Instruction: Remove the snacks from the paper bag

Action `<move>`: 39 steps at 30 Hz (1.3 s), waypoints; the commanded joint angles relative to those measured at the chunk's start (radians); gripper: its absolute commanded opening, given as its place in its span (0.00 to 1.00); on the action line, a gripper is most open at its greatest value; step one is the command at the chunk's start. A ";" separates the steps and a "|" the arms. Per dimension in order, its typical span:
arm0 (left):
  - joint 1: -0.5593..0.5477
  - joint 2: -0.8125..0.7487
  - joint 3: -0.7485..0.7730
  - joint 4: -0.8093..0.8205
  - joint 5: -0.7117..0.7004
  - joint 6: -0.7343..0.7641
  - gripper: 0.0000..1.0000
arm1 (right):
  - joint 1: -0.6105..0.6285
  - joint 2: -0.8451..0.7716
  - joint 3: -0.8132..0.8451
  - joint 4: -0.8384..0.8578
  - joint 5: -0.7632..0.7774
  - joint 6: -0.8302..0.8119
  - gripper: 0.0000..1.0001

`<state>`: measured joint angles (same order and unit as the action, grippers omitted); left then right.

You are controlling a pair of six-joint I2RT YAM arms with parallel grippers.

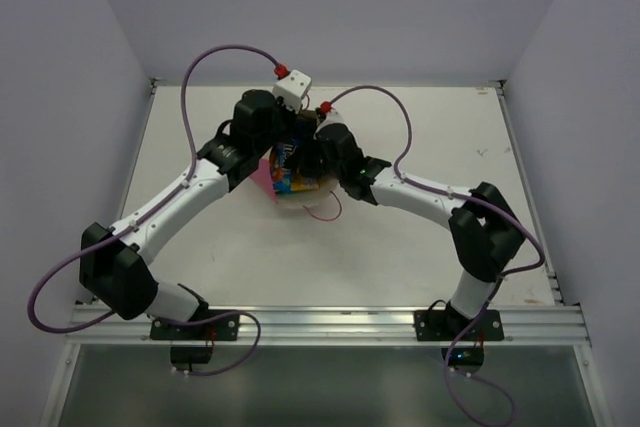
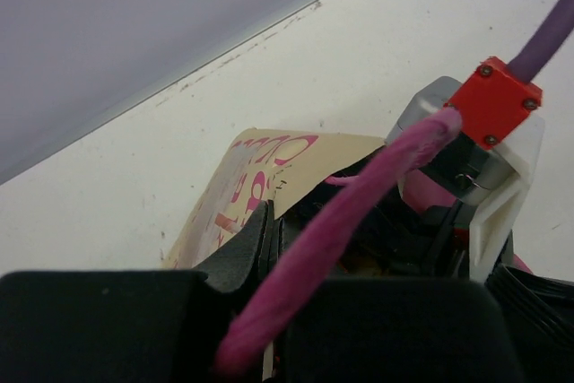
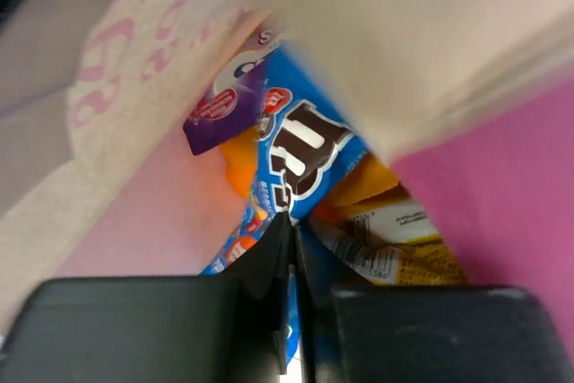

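The paper bag (image 1: 268,179) stands mid-table with its pink side and a cord handle (image 1: 325,212) showing. My left gripper (image 1: 272,137) is shut on the bag's cream printed back edge. Its fingertips meet at the rim in the left wrist view (image 2: 272,221), with a pink cord handle (image 2: 359,213) lying across them. My right gripper (image 1: 308,162) is inside the bag. It (image 3: 293,221) is shut on a blue packet (image 3: 305,145). Around it lie a purple packet (image 3: 220,114), an orange one (image 3: 238,163) and a yellow one (image 3: 404,244).
The bag's pink inner walls (image 3: 502,221) close in on both sides of my right gripper. The right wrist with its red cable fitting (image 2: 493,100) sits close beside the left fingers. White table (image 1: 440,137) spreads all round, with walls at the back and sides.
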<state>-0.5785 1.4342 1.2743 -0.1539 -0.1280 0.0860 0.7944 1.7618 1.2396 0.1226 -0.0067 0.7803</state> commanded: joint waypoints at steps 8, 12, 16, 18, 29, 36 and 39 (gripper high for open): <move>0.012 0.086 0.057 0.103 -0.096 -0.069 0.00 | -0.069 -0.335 -0.141 -0.096 0.113 -0.128 0.00; 0.014 0.112 0.074 0.105 -0.120 -0.058 0.00 | -0.191 -0.562 -0.230 -0.202 0.120 -0.159 0.00; 0.014 0.124 0.088 0.102 -0.104 -0.058 0.00 | -0.271 -0.634 -0.243 -0.300 0.175 -0.184 0.00; 0.012 0.118 0.088 0.099 -0.070 -0.058 0.00 | -0.300 -0.625 -0.229 -0.330 0.174 -0.237 0.19; 0.011 0.005 0.057 0.002 0.074 -0.006 0.00 | -0.143 -0.452 -0.042 -0.256 -0.163 -0.673 0.66; 0.009 -0.006 0.065 -0.033 0.100 -0.011 0.00 | -0.047 -0.276 0.017 -0.207 -0.363 -0.903 0.71; 0.011 0.005 0.072 -0.042 0.097 -0.014 0.00 | -0.014 -0.182 0.035 -0.218 -0.351 -0.972 0.87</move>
<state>-0.5694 1.4696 1.3201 -0.2138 -0.0532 0.0700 0.7578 1.4986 1.2385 -0.1165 -0.2993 -0.0433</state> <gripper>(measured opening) 0.016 0.836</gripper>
